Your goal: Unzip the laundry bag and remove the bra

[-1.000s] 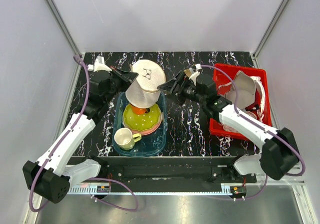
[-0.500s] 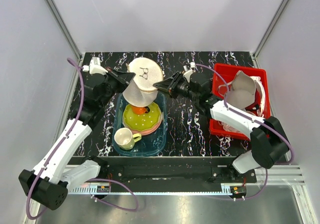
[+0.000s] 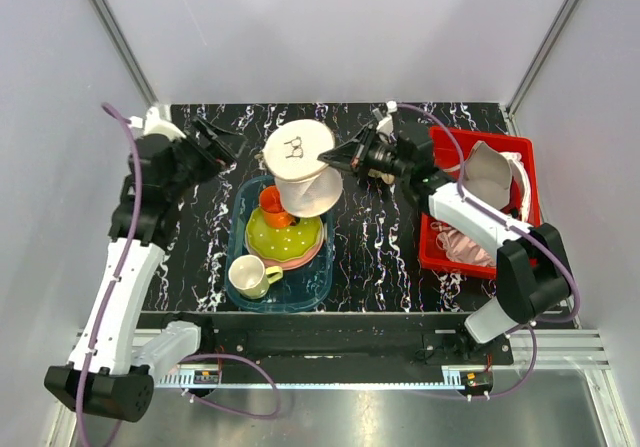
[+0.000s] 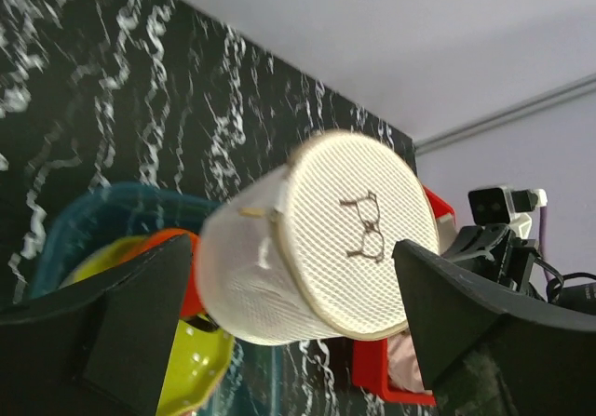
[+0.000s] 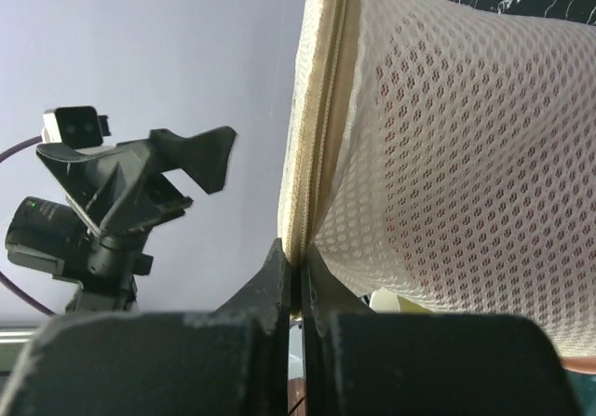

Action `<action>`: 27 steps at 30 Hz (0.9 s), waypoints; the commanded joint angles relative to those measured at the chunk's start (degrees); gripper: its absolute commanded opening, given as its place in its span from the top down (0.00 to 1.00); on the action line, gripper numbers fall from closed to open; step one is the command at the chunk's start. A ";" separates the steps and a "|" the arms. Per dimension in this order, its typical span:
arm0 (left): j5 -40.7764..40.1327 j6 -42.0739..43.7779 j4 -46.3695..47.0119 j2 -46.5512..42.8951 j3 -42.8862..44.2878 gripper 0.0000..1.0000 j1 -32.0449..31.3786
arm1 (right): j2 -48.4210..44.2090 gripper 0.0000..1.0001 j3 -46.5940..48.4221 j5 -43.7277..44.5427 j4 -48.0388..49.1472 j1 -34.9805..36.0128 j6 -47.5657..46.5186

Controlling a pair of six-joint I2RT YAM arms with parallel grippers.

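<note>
We're looking at a black table [image 3: 380,252] veined with white marble streaks, running from the near rail up to the back wall. Two big things sit straight on it. A see-through teal tray [image 3: 300,302] lies left of centre toward the near edge, and a red crate [image 3: 430,260] sits against the right side. A strip of marbled top shows between them.

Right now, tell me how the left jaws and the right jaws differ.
The left jaws stand wide open; the right jaws are shut. The left jaws hold nothing and sit clear of the laundry bag; the right jaws pinch the bag's edge seam, holding it up over the far end of the tray. What they share: both face the bag, one from each side.
</note>
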 commanded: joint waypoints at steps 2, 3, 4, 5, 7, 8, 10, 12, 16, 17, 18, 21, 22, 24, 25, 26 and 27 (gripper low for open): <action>11.99 11.47 -6.95 2.03 11.22 0.08 6.71 | 0.72 1.00 8.72 -18.21 -3.94 -4.03 -11.03; 13.67 13.48 -7.31 3.00 12.38 0.08 6.81 | 0.72 1.00 11.35 -19.53 -6.57 -4.03 -13.66; 15.43 14.55 -7.75 3.97 13.26 0.08 6.89 | 0.46 1.00 12.68 -21.98 -12.86 -4.03 -19.86; 19.02 15.95 -7.84 5.72 13.79 0.08 6.98 | 0.28 1.00 13.65 -23.40 -15.54 -4.03 -22.54; 23.77 17.45 -7.06 7.31 14.41 0.08 6.98 | -0.42 1.00 15.32 -28.65 -20.72 -4.03 -28.59; 28.76 18.50 -5.92 8.62 14.24 0.08 6.98 | -0.59 1.00 15.50 -29.99 -21.27 -4.03 -29.76; 34.06 19.39 -4.86 10.21 13.01 0.07 6.98 | -1.91 1.00 15.15 -32.88 -23.47 -4.12 -32.48; 38.90 20.00 -4.15 11.53 12.13 0.07 6.98 | -2.61 1.00 14.45 -34.48 -23.65 -4.12 -33.72; 43.21 18.69 0.50 10.75 6.96 0.08 6.90 | -3.06 1.00 13.57 -37.38 -23.65 -4.12 -35.83; 46.35 17.73 2.60 10.57 5.98 0.08 6.90 | -2.97 1.00 13.48 -37.73 -23.56 -4.12 -35.92; 48.04 17.46 3.40 10.48 5.28 0.08 6.90 | -2.88 1.00 13.66 -37.91 -23.65 -4.20 -36.01; 54.10 16.76 5.07 11.53 1.94 0.09 6.90 | -1.92 1.00 14.01 -38.35 -23.65 -4.12 -36.19; 54.82 16.14 5.86 11.62 1.15 0.11 6.90 | -1.57 1.00 14.18 -38.27 -23.47 -4.03 -36.36; 57.02 12.72 11.03 10.84 -2.19 0.21 6.63 | -1.13 1.00 14.53 -38.27 -23.56 -4.12 -36.45; 57.54 11.58 12.88 10.31 -3.07 0.26 6.54 | -0.69 1.00 14.62 -37.92 -23.56 -4.12 -36.54; 58.59 9.65 15.86 9.61 -3.95 0.36 6.54 | -0.25 1.00 14.89 -38.00 -23.56 -4.20 -36.63; 58.95 8.85 16.85 9.34 -4.74 0.42 6.46 | 0.10 1.00 15.50 -38.09 -23.47 -4.12 -36.63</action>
